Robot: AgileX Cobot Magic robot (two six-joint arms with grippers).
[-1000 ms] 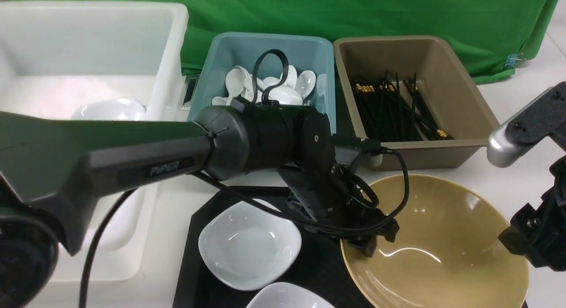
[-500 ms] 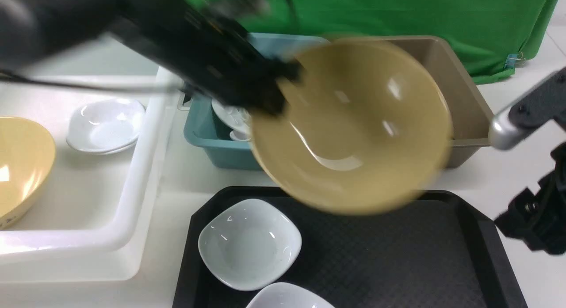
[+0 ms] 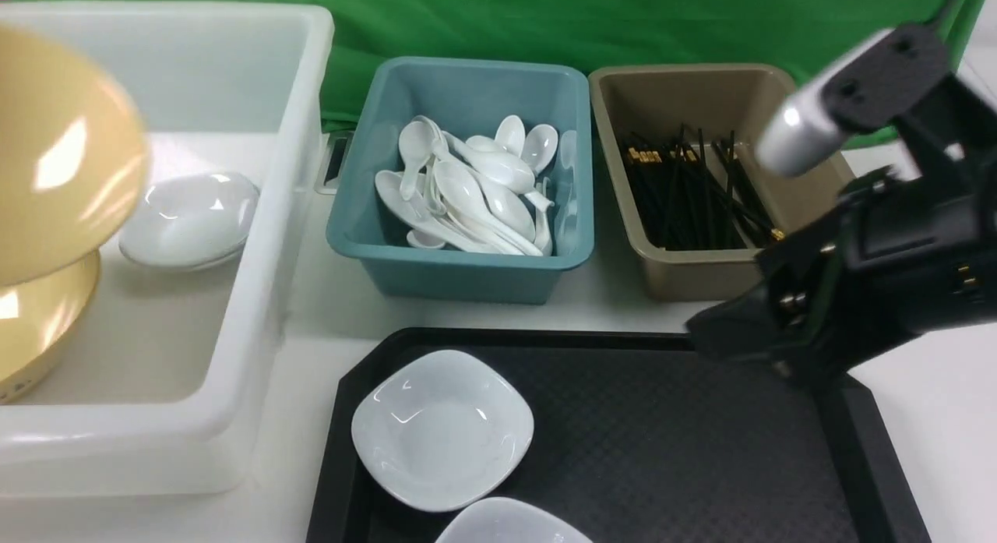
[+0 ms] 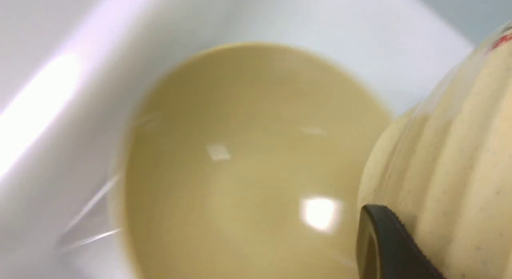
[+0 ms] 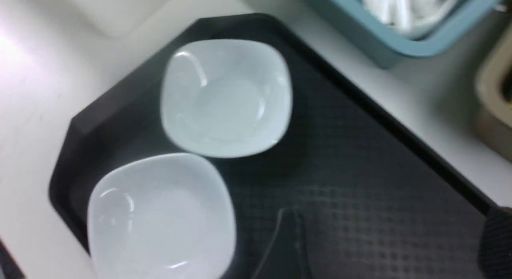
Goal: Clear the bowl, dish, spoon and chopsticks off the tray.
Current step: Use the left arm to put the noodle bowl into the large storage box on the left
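Observation:
The mustard-yellow bowl (image 3: 62, 153) hangs at the far left over the white tub (image 3: 257, 239), above a second yellow bowl (image 3: 35, 325). My left gripper (image 4: 390, 225) is shut on the held bowl's wall (image 4: 452, 167); one black finger shows on the outside and the other is hidden. The black tray (image 3: 701, 449) holds two white squarish dishes (image 3: 442, 428) (image 3: 510, 523), which also show in the right wrist view (image 5: 226, 97) (image 5: 160, 215). My right gripper (image 5: 392, 247) is open and empty above the tray's right part (image 3: 728, 336). No spoon or chopsticks show on the tray.
A teal tub (image 3: 463, 274) with several white spoons and a brown tub (image 3: 724, 278) with black chopsticks stand behind the tray. A white dish (image 3: 189, 220) lies in the white tub. A green cloth hangs at the back.
My left arm lifted the yellow bowl off the tray and swung it left over the white tub. My right arm moved in over the tray's far right corner.

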